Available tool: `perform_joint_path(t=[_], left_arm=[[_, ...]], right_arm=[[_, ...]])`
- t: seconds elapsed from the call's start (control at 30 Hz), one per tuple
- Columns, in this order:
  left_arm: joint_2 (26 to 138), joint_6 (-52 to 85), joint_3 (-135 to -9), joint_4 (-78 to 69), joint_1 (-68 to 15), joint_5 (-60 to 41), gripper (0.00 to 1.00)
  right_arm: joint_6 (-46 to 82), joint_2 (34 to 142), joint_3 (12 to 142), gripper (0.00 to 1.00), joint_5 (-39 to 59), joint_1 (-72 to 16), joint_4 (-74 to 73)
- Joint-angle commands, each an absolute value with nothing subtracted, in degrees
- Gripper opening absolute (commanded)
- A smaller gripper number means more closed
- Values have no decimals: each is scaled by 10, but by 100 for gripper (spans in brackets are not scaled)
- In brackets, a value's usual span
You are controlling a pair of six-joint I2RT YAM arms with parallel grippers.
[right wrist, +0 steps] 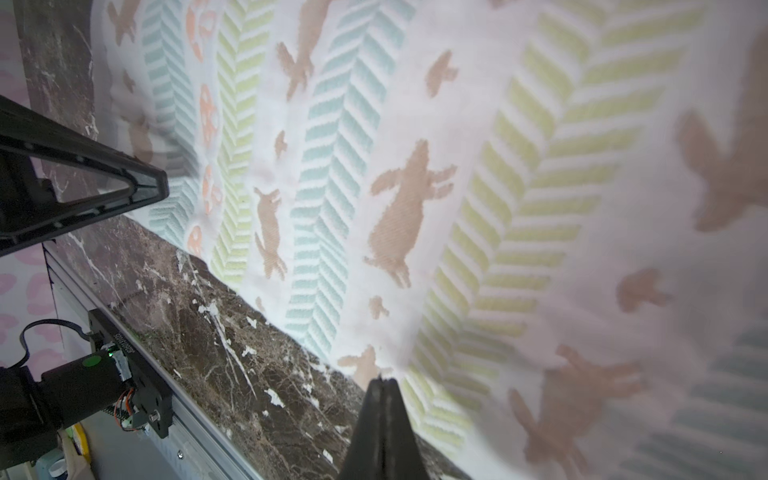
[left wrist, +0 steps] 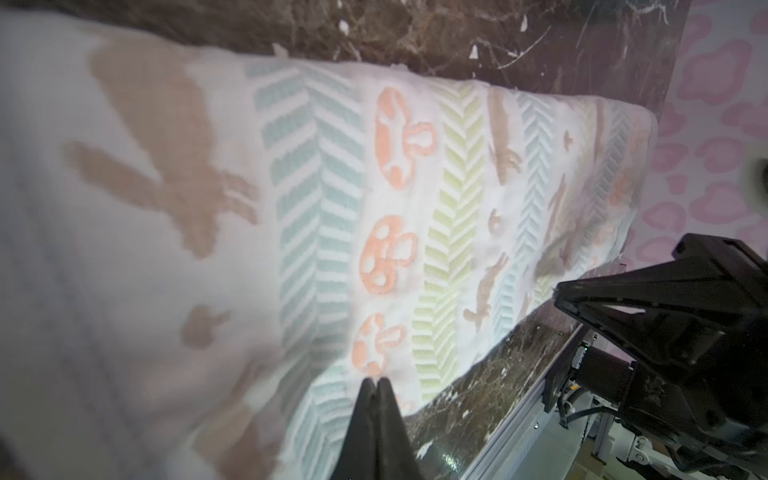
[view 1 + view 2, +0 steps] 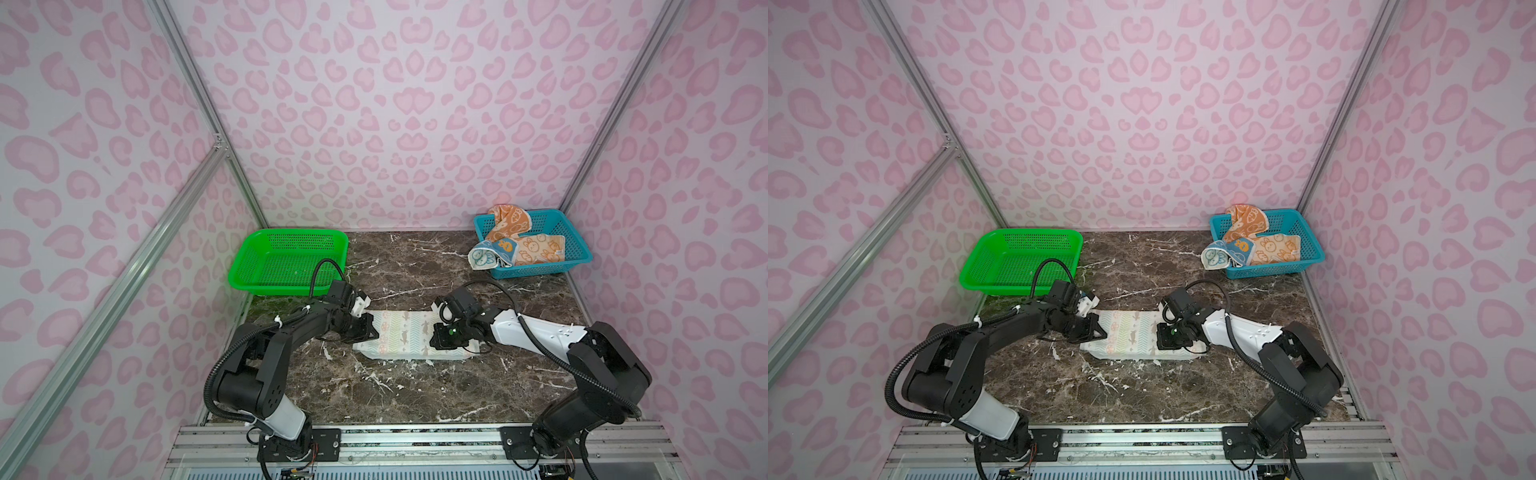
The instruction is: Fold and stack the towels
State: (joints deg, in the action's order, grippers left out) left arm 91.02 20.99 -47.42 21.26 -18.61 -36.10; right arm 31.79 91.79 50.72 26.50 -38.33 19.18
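The white towel [image 3: 405, 336] [image 3: 1129, 336] with pastel chevrons and animals lies on the marble table as a long folded strip. At its left end my left gripper [image 3: 376, 332] [image 3: 1098, 330] is shut. In the left wrist view that gripper [image 2: 376, 380] has its tips together on the cloth [image 2: 316, 208] near its edge. My right gripper [image 3: 433, 341] [image 3: 1158, 340] [image 1: 384, 379] is shut over the right end [image 1: 415, 166], nothing showing between its jaws. The orange towel [image 3: 536, 249] [image 3: 1273, 249] and blue towel [image 3: 490, 255] [image 3: 1223, 253] lie crumpled in the blue basket.
The blue basket [image 3: 552, 226] [image 3: 1289, 226] stands at the back right by the wall. A green basket [image 3: 286, 257] [image 3: 1017, 257] sits at the back left, just behind my left arm. Pink patterned walls enclose the table; a metal rail runs along its front edge.
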Motion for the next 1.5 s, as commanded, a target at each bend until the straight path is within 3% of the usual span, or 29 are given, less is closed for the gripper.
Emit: perform_joint_path(t=[0.0, 0.2, 0.53, 0.87, 1.07, 1.27, 1.47], left_arm=[[905, 217, -471, 205, -198, -389, 4], [944, 217, -445, 206, -195, -350, 3], [962, 203, -432, 229, -168, -296, 3], [973, 201, -437, 236, -167, -291, 3], [919, 189, -461, 237, -170, -323, 3], [878, 199, -521, 223, -175, -320, 3], [943, 217, -566, 187, -175, -266, 3]], right_arm=[[314, 939, 504, 2, 281, -391, 189], [334, 956, 488, 2, 245, -386, 213], [337, 883, 423, 2, 186, -312, 263], [320, 824, 385, 2, 143, -260, 327], [278, 791, 430, 3, 171, -284, 298], [274, 824, 497, 2, 170, -294, 261], [316, 918, 559, 0, 119, -292, 228]])
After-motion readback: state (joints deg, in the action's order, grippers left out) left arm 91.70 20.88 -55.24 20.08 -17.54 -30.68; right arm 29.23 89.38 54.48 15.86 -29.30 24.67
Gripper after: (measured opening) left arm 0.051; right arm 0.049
